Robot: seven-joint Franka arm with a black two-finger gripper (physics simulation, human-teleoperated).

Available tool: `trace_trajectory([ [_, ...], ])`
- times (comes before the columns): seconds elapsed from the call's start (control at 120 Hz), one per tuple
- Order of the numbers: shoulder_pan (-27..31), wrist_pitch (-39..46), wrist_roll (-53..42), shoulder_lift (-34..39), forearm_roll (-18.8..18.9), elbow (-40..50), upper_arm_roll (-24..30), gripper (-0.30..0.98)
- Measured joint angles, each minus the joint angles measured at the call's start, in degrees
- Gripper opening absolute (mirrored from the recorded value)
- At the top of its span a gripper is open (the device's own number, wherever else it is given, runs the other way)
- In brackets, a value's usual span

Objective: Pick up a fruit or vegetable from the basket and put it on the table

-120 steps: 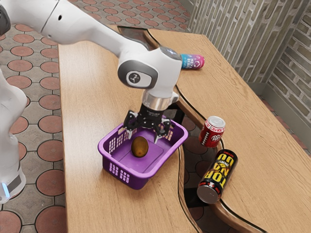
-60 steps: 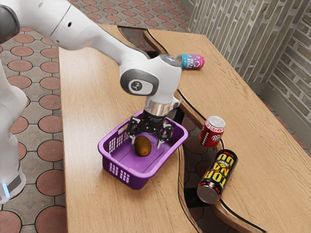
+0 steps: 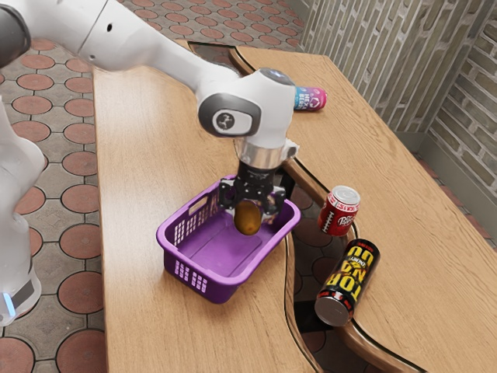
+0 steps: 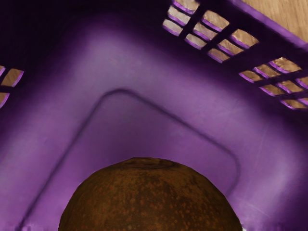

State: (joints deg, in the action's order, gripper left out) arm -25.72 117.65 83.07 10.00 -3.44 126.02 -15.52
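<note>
One black two-finger gripper [image 3: 251, 215] is closed on one kiwi fruit [image 3: 248, 221], its two fingers gripping the fruit from opposite sides. The kiwi hangs over the floor of the single purple basket [image 3: 208, 291], within its outline and nearer the side toward the exterior view's right. In the wrist view the rounded brown end of the kiwi stands before the basket's floor, with slotted walls around it. That floor carries no second fruit.

The basket sits upright on the wooden table [image 3: 132, 202], beside the one winding, dark-edged gap. Three cans are in the exterior view: one red Dr Pepper can [image 3: 338, 213], upright near the basket; one black can with yellow lettering [image 3: 349, 282], lying on its side near the red one; and one blue-and-pink can [image 3: 311, 99], also on its side, well apart from the other two and partly hidden by the arm.
</note>
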Motion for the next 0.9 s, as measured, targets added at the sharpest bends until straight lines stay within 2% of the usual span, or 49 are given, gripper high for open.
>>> trace_trajectory([
  [0.042,-0.55,-1.63,-0.56,0.38,1.40,-3.63,-0.24,0.30],
  [0.108,-0.80,-6.49,-2.42,0.01,4.21,-15.02,-0.99,0.30],
  [0.192,2.01,-12.55,-7.74,-8.14,7.99,-33.81,-1.32,0.31],
  [0.242,7.80,-15.49,-12.77,-16.49,9.19,-45.71,1.01,0.30],
  [0.333,28.43,-19.31,-23.49,-33.42,10.43,-66.45,14.22,0.30],
  [0.367,34.30,-20.26,-27.39,-38.46,10.74,-71.68,18.55,0.29],
  [0.408,38.41,-21.27,-32.00,-43.22,11.06,-76.23,21.66,0.29],
  [0.467,41.35,-22.36,-38.03,-48.54,11.38,-80.80,24.33,0.28],
  [0.617,42.94,-24.05,-51.06,-53.22,11.83,-83.78,25.97,0.29],
  [0.7,42.99,-24.55,-56.99,-53.76,11.78,-84.01,25.98,0.46],
  [0.808,42.29,-25.23,-63.51,-53.22,11.72,-83.90,25.86,0.58],
  [0.842,40.87,-26.65,-64.40,-48.51,11.66,-78.29,25.68,0.61],
  [0.9,38.27,-28.95,-63.63,-28.25,9.60,-52.54,25.89,0.63],
])
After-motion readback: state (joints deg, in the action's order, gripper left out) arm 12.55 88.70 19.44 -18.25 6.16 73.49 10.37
